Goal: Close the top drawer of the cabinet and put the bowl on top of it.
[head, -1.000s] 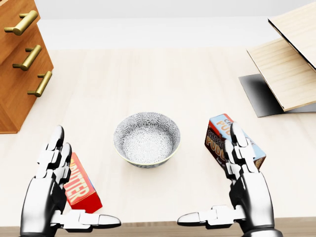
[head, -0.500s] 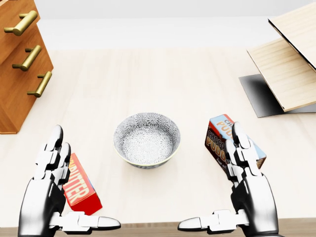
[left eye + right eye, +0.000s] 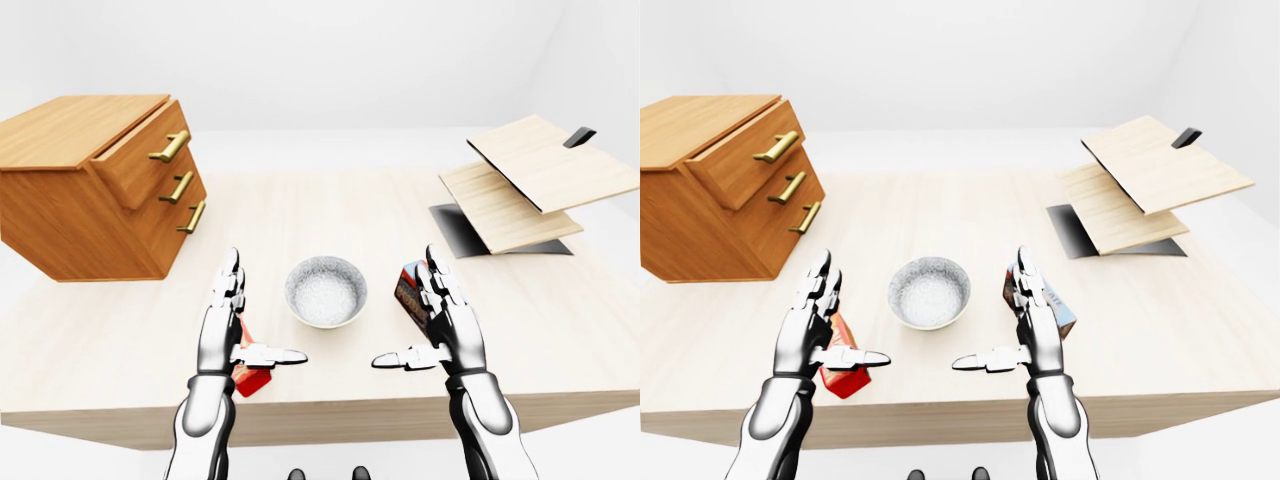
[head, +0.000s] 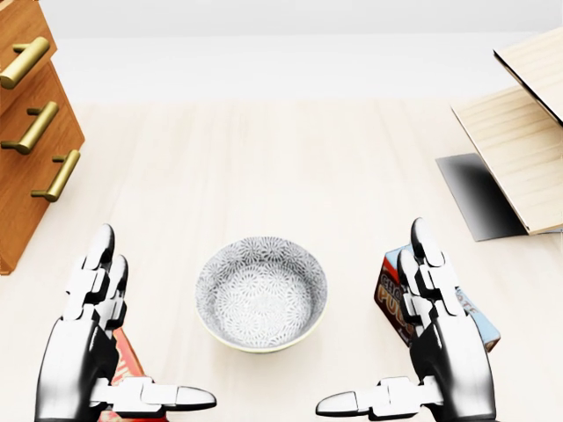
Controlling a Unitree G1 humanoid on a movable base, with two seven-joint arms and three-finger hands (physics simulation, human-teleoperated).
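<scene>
**A:** Where is the bowl to be found?

**B:** The bowl [image 4: 261, 294] is seen low in the middle of the head view. It is set upright on the worktop [image 4: 264, 149], between the two hands and touched by neither.

**A:** How are the hands held?

**B:** The left hand [image 4: 84, 352] and right hand [image 4: 449, 352] are held with fingers close together and thumbs turned inward. Nothing is clasped. Both are placed over the worktop's near edge.

**A:** What is crowded around them?

**B:** A red box [image 3: 845, 375] is partly hidden under the left hand. A pudding box [image 4: 391, 299] is partly hidden by the right hand. Gaps are kept between each box and the bowl.

**A:** And the cabinet?

**B:** The cabinet [image 3: 90, 185] is seen at the upper left of the left-eye view, by the worktop's left edge. Its top drawer [image 3: 140, 165] is pulled out past the two below. An open stretch of worktop is left between it and the bowl. Tilted boards [image 3: 520, 180] are stacked at the upper right, well apart.
</scene>
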